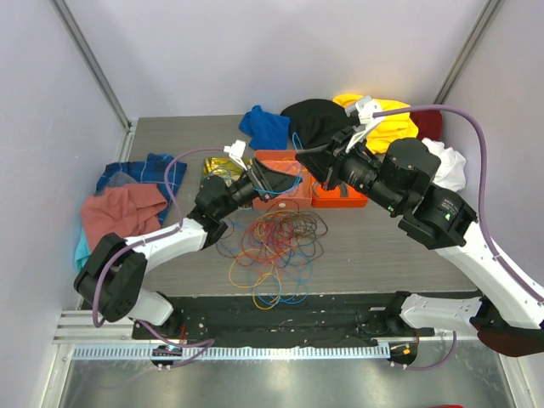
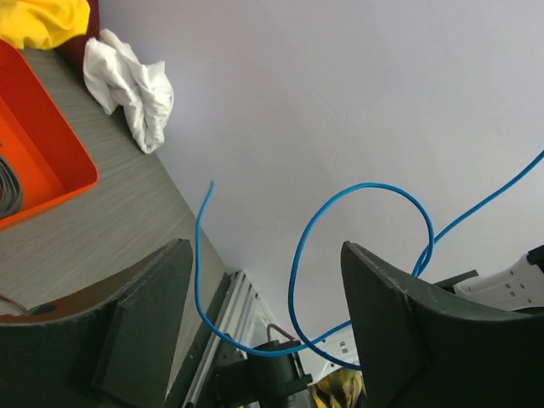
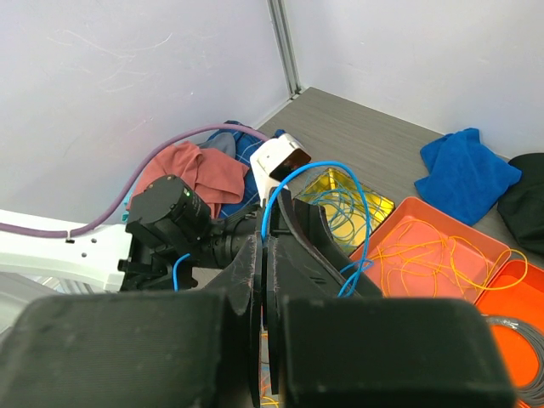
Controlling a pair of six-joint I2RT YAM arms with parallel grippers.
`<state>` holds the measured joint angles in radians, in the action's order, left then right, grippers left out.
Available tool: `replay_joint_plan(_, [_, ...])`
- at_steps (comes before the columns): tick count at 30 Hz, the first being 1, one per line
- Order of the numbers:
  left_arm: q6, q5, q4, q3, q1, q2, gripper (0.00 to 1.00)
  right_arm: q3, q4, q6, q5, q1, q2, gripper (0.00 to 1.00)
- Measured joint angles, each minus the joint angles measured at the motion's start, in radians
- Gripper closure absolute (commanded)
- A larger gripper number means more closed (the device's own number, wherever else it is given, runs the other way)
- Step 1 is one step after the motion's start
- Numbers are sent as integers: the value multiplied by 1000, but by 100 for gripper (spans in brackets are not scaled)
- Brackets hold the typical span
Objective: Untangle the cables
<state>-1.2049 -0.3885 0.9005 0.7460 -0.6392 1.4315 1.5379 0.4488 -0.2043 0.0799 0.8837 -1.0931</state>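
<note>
Loop of blue cable (image 2: pixel 365 186) slack between spread jaws of left gripper (image 2: pixel 263 248), right gripper (image 3: pixel 266 246) pinching same strand. Close squarely, then draw apart gently, clear of tangle (image 1: pixel 276 242).

Table (image 1: pixel 382 246): grey wood-grain top across the middle of the frame.
Orange trays: two side by side at centre, one (image 1: pixel 276 155) toward frame left, the other (image 1: pixel 340 202) touching it.
Grey coiled ring (image 3: pixel 518 340): inside an orange tray, lower right of the right wrist view.
Gold foil tray (image 1: pixel 214 166): just left of the orange trays.
Upper-centre cloths: blue cloth (image 1: pixel 265 126), black cloth (image 1: pixel 310 119), yellow cloth (image 1: pixel 395 127), dark red cloth (image 1: pixel 429 127).
White cloth (image 1: pixel 450 170): crumpled, right of frame.
Left-edge cloths: plaid cloth (image 1: pixel 149 166) above pink cloth (image 1: pixel 119 212).
</note>
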Motion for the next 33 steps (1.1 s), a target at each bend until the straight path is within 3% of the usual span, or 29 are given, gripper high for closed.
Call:
replay_joint_plan(2, [-2,-9,4,0,-3,10,51,0,0,0,0,0,0,99])
replay_joint_plan(3, [-2,-14,7,0,-3,17,64,0,0,0,0,0,0,99])
replay_joint_plan(5, [3,-19,6,0,-5,27,73,0,0,0,0,0,0,99])
replay_joint_plan(6, [9,-19,-3,0,-5,29,83,0,0,0,0,0,0,99])
replay_joint_plan(10, [60,9,-96,15,-5,28,98,0,0,0,1,0,1,99])
replay_joint_plan(19, [241,175,-455,68,-5,-58,100,0,1,1,27,0,40,99])
replay_joint_plan(24, [380,329,-673,134,-5,-185,100,-61,-6,-3,55,0,104,66])
replay_joint_plan(26, [430,386,-735,163,-5,-227,100,-108,-11,-10,69,0,133,58])
replay_joint_plan(28, [484,441,-788,195,-5,-267,100,-164,-8,-18,87,0,160,52])
replay_joint_plan(33, [584,541,-874,276,-5,-327,100,-232,-2,-34,113,0,172,52])
